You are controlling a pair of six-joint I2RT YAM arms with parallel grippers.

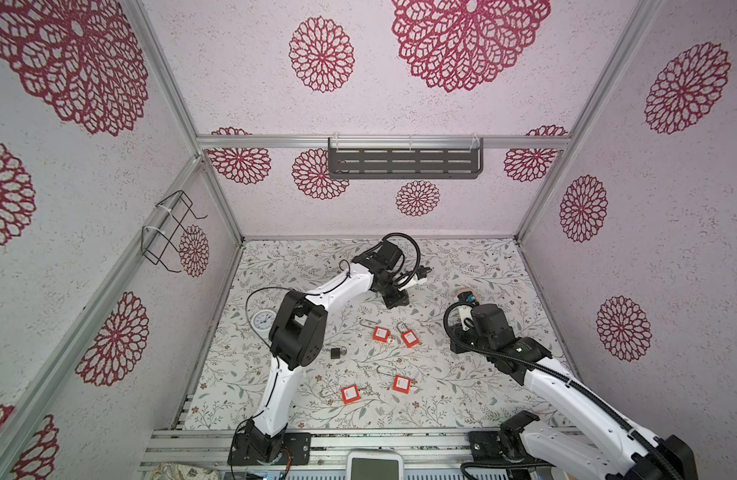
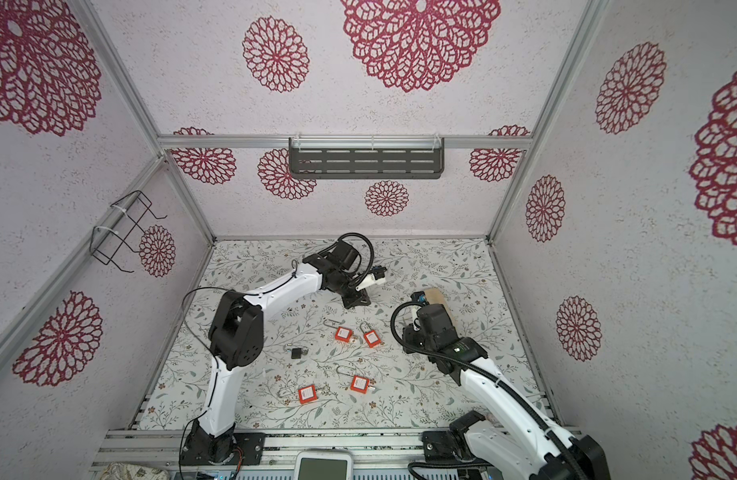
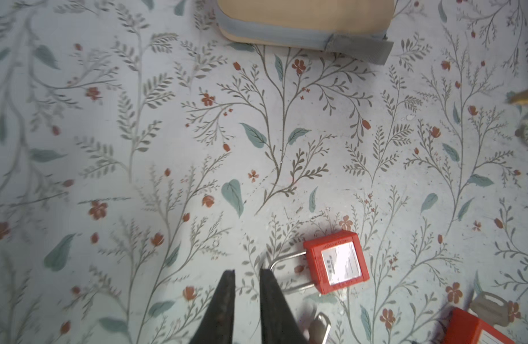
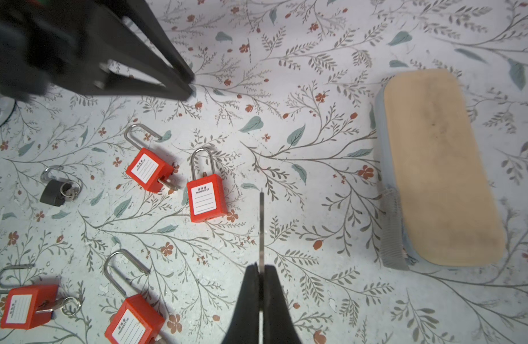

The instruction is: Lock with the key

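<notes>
Padlock (image 4: 207, 198), red, shackle shut, lies left of centre in my right wrist view. My left gripper (image 3: 247, 270) stands slightly spread, empty. My right gripper (image 4: 261, 267), lower centre, pinches a key (image 4: 261, 226) edge-on; both top views hide that key from me.

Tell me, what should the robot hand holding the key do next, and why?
Probably lower the key to the bare table and let go. The right gripper pinches it, and the nearest red padlock already has its shackle shut with no key sticking out, so that one looks finished.
</notes>
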